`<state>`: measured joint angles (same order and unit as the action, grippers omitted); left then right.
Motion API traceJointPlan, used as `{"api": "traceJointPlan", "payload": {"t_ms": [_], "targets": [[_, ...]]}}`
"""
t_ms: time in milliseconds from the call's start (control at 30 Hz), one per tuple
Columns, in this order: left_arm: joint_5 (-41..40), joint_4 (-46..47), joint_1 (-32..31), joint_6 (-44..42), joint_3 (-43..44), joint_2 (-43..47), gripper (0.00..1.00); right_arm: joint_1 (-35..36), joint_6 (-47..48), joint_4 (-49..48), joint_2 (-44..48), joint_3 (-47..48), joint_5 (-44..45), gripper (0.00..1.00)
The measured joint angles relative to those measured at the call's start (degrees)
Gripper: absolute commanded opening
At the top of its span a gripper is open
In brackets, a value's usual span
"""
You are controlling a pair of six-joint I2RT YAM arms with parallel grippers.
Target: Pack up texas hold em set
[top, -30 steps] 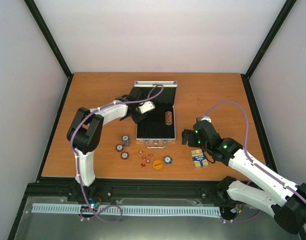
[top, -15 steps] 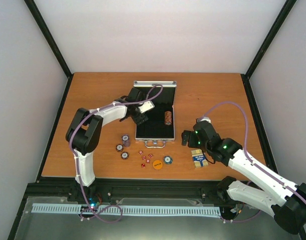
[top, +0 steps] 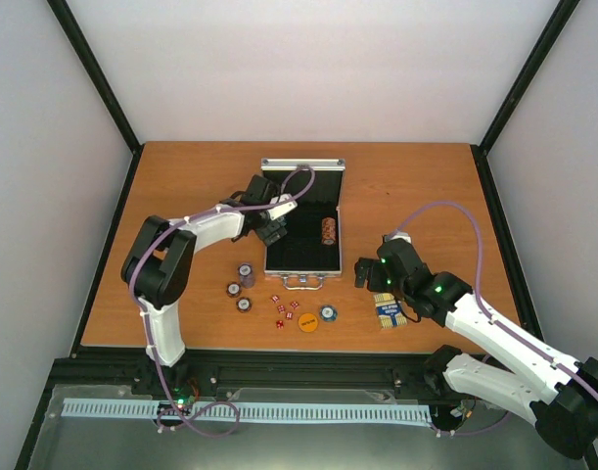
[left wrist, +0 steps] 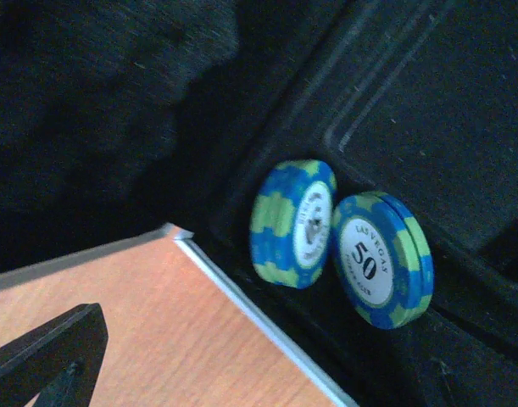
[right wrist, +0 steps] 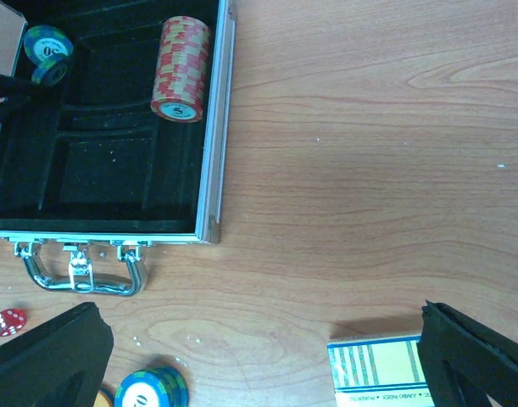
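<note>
While both arms reach out over the worktop (top: 416, 186), the case (top: 299, 250) lies open at its middle, lid (top: 303, 164) standing at the far side and handle (top: 303, 283) toward the arms. The left arm (top: 215, 217) ends over the case's left edge. Its jaws are open and hold nothing: the wrist view shows a finger (left wrist: 47, 356) at each lower corner, and two small stacks of blue chips (left wrist: 297, 225), which stand on edge side by side, touching, in the far left corner of the black lining. A roll of red chips (top: 328, 231) lies in the right side of the case.

The right arm (top: 475, 318) hangs just right of the handle, jaws spread wide and empty, a finger (right wrist: 47, 360) at each lower corner of its view. The deck (top: 389, 311) lies flat on the worktop just beside them.

Left of the handle are three small chip piles (top: 244, 272). Nearer the arms lie the dice (top: 284, 308), the disc (top: 308, 321) and one more blue chip pile (top: 327, 313), close together.
</note>
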<state>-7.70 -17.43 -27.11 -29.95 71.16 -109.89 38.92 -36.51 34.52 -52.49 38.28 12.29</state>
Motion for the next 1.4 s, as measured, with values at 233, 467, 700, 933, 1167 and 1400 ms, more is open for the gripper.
{"api": "traceJointPlan", "payload": {"t_ms": [233, 467, 700, 933, 1167, 1400], "targets": [[-2.89, 5.35, 0.0, 0.2, -0.68, 1.86, 1.0, 0.0, 0.02, -0.44, -0.07, -0.13, -0.57, 1.0], [-5.25, 8.83, 0.0, 0.22, -0.7, 1.44, 1.0, 0.0, 0.02, -0.52, -0.24, -0.15, -0.76, 1.0], [-5.84, 10.67, -0.13, 0.7, -0.7, -0.52, 1.0, 0.0, 0.02, -0.5, -0.48, -0.15, -0.94, 1.0], [-6.05, 11.26, -0.22, 1.22, -0.7, -0.85, 1.0, 0.0, 0.02, -0.61, -0.76, -0.15, -1.11, 1.0], [-5.84, 11.04, -0.22, 1.68, -0.72, -0.83, 1.0, 0.0, 0.04, -0.9, -1.07, -0.15, -1.6, 1.0], [-3.39, 8.85, -0.22, 2.93, -1.4, 1.29, 1.0, 0.0, 0.04, -1.01, -1.07, -0.92, -1.92, 1.0]]}}
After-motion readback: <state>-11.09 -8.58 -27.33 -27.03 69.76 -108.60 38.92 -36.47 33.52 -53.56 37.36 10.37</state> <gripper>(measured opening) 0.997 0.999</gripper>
